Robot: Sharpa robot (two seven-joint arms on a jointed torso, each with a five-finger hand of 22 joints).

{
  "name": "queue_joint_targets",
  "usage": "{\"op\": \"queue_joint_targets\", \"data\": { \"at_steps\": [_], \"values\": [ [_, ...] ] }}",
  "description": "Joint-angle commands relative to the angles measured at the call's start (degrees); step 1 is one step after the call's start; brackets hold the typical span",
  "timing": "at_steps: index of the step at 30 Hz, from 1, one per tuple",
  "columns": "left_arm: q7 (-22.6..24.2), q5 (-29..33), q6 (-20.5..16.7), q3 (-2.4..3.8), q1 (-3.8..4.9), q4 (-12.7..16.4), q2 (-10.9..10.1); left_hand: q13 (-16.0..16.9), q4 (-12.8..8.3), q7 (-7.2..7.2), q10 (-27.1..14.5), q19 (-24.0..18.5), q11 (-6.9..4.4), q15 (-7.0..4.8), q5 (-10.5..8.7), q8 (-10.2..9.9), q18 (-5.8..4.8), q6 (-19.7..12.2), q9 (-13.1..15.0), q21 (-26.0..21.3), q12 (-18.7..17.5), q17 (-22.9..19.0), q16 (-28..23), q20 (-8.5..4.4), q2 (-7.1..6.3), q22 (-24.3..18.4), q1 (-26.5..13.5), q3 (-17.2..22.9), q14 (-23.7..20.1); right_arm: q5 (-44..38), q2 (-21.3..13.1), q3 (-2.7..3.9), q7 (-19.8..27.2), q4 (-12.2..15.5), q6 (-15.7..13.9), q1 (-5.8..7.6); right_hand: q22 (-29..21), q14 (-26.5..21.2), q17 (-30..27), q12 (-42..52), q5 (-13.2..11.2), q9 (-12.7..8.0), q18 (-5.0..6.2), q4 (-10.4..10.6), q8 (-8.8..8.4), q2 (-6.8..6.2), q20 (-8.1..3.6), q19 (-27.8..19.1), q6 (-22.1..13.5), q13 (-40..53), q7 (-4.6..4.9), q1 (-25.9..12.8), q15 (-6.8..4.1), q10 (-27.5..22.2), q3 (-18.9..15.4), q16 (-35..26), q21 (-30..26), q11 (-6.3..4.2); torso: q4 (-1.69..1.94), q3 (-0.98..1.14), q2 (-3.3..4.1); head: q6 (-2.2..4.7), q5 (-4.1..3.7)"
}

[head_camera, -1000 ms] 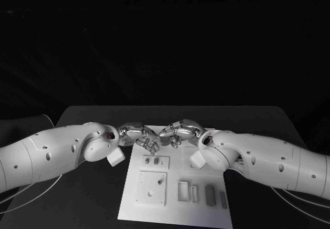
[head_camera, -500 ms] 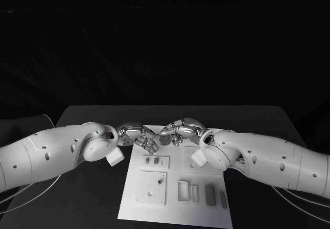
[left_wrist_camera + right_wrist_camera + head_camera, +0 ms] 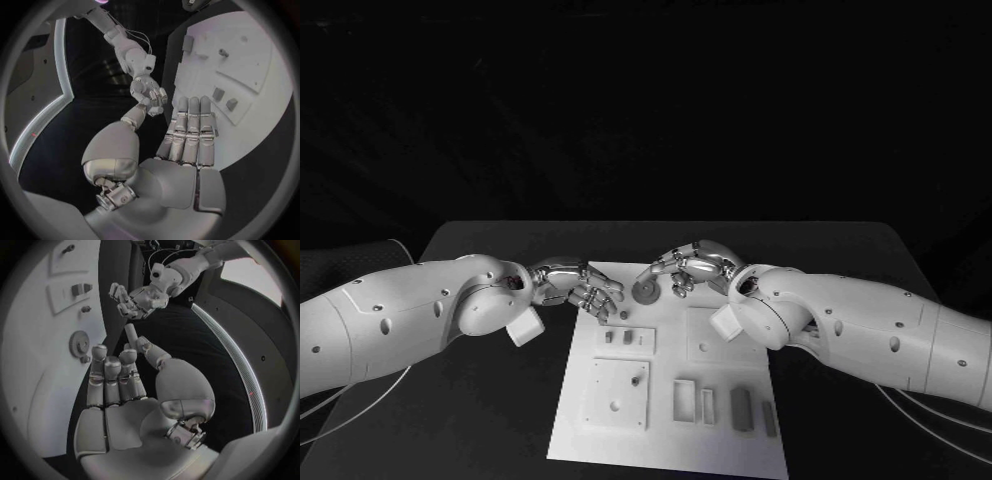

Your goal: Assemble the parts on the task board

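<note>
The white task board (image 3: pixel 668 450) lies mid-table. A round toothed grey part (image 3: pixel 646 290) lies flat on its far end, also seen as a gear (image 3: pixel 79 343) beside my right fingers. My right hand (image 3: pixel 687 268) hovers just behind it, fingers curled and holding nothing (image 3: pixel 115 375). At the board's far left corner my left hand (image 3: pixel 584 286) also holds nothing, its fingers straight and side by side (image 3: pixel 187 135). Two small grey parts (image 3: pixel 219 94) stand in a block beyond its fingertips. Grey bars (image 3: pixel 740 408) lie near the board's front right.
A square white plate (image 3: pixel 617 392) and a rectangular frame (image 3: pixel 685 400) sit on the board's near half. Bare black table (image 3: pixel 488 420) flanks the board on both sides. Both white forearms lean in over the board's far corners.
The two hands, close together over the board's far end a second ago, have drawn apart: left hand to the left, right hand back and right. The toothed part now lies uncovered between them.
</note>
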Motion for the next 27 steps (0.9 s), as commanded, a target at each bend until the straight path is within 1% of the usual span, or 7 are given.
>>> {"op": "queue_joint_targets", "data": {
  "at_steps": [1, 7, 13, 19, 22, 25, 27],
  "values": [
    [-0.18, -0.18, 2.92, 0.03, 0.03, -0.56, -0.42, -0.04, 0.0, 0.03, -0.51, -0.46, 0.07, 0.05, -0.27, -0.27, 1.16, -0.53, -0.09, -0.11, -0.29, -0.05, -0.41, -0.06, -0.7, -0.18, -0.37, -0.77, -0.39, -1.76, -0.17, 0.06, 1.9, -0.57, 1.11, -0.01, 1.13, 0.81, 0.06, 0.34, 0.16, 2.16, 0.47, 0.09, 0.83, 0.05, -0.17, 0.27, 2.99, 0.09, 0.07, 0.4, -1.15, 0.25, 0.32, 0.36, 0.4, -0.2, -0.02, -0.01, 0.0, 0.12, -0.01],
    [0.12, 2.05, 0.11, 0.03, 0.03, -3.51, -1.6, 0.07, 0.24, 0.06, -0.65, -0.46, 0.03, 0.05, -0.26, -0.24, 1.49, -0.75, -0.07, -0.01, -0.15, 0.02, -0.57, 0.02, 0.01, -0.77, -2.22, -2.61, -0.35, -16.23, -0.83, 0.08, 4.53, 0.15, 1.89, -0.01, 1.13, 0.82, 0.07, 0.33, 0.21, 2.22, 0.47, 0.06, 0.84, -0.02, -0.2, 0.27, 3.01, 0.1, 0.05, 0.48, -1.18, 0.27, 0.38, 0.38, 0.45, -0.21, 0.02, 0.07, -0.02, 0.28, 0.19],
    [2.54, 5.01, -6.19, 0.02, 0.3, -6.55, -2.09, 0.21, 0.13, -0.18, -0.41, -0.26, -0.13, -0.05, -0.26, 0.1, 1.62, -0.27, 0.06, 0.07, 0.07, 0.1, -0.52, -0.04, 0.66, -0.97, -2.22, -2.7, -0.1, -31.31, -1.0, 0.06, 7.21, 2.91, 3.21, 0.0, 1.16, 0.87, 0.11, 0.32, -0.22, 2.35, 0.47, 0.03, 0.82, -0.32, -0.31, 0.3, 2.97, 0.12, 0.02, 0.78, -1.3, 0.36, 0.43, 0.46, 0.65, -0.25, -0.02, 0.11, -0.03, 0.31, 0.5],
    [5.27, 7.19, -10.87, 0.02, 0.35, -9.45, -1.69, 0.42, 0.02, -0.52, -0.11, 0.08, -0.3, -0.18, -0.2, 0.58, 1.68, 0.54, 0.21, 0.19, 0.35, 0.21, -0.42, -0.11, 1.24, -1.11, -1.27, -2.44, 0.24, -41.26, -0.52, -0.42, 9.16, 5.54, 2.97, -0.01, 1.18, 0.98, 0.16, 0.31, -0.33, 2.52, 0.47, 0.04, 0.85, -0.71, -0.44, 0.38, 3.01, 0.13, -0.03, 1.31, -1.4, 0.58, 0.5, 0.57, 0.9, -0.31, 0.0, 0.1, -0.03, 0.09, 1.6],
    [6.34, 8.26, -12.6, 0.02, 0.35, -10.42, -1.33, 0.49, 0.12, -0.65, 0.0, 0.24, -0.36, -0.22, -0.17, 0.76, 1.66, 0.88, 0.24, 0.22, 0.45, 0.23, -0.38, -0.13, 1.46, -1.15, -1.18, -2.44, 0.38, -45.25, -0.08, -1.03, 9.77, 6.25, 2.14, -0.01, 1.18, 1.05, 0.18, 0.29, -0.37, 2.58, 0.47, 0.04, 0.84, -0.91, -0.48, 0.42, 3.01, 0.13, -0.05, 1.51, -1.43, 0.69, 0.5, 0.62, 1.01, -0.34, -0.01, 0.07, -0.07, -0.19, 2.25],
    [7.27, 9.08, -14.01, 0.02, 0.35, -10.93, -0.93, 0.57, 0.11, -0.78, 0.13, 0.42, -0.44, -0.29, -0.07, 0.88, 1.69, 1.15, 0.24, 0.26, 0.56, 0.25, -0.35, -0.2, 1.81, -1.19, -0.88, -2.31, 0.56, -48.95, 0.3, -2.11, 10.51, 7.24, 1.2, -0.01, 1.18, 1.15, 0.2, 0.26, -0.39, 2.66, 0.47, 0.04, 0.87, -1.17, -0.54, 0.48, 3.07, 0.11, -0.09, 1.78, -1.47, 0.84, 0.5, 0.67, 1.13, -0.37, -0.07, 0.03, -0.15, -0.56, 3.05],
    [7.59, 9.1, -14.18, 0.02, 0.35, -11.37, -0.39, 0.61, 0.09, -0.82, 0.19, 0.5, -0.48, -0.33, 0.01, 0.92, 1.68, 1.25, 0.23, 0.28, 0.61, 0.26, -0.33, -0.23, 1.94, -1.21, -0.71, -2.25, 0.64, -51.63, 0.58, -3.18, 11.36, 8.16, 0.57, -0.01, 1.16, 1.32, 0.21, 0.23, -0.4, 2.75, 0.47, 0.08, 0.88, -1.3, -0.61, 0.65, 3.12, 0.09, -0.12, 1.98, -1.54, 1.07, 0.49, 0.73, 1.29, -0.41, -0.1, -0.01, -0.23, -0.96, 3.65]
  ]
}}
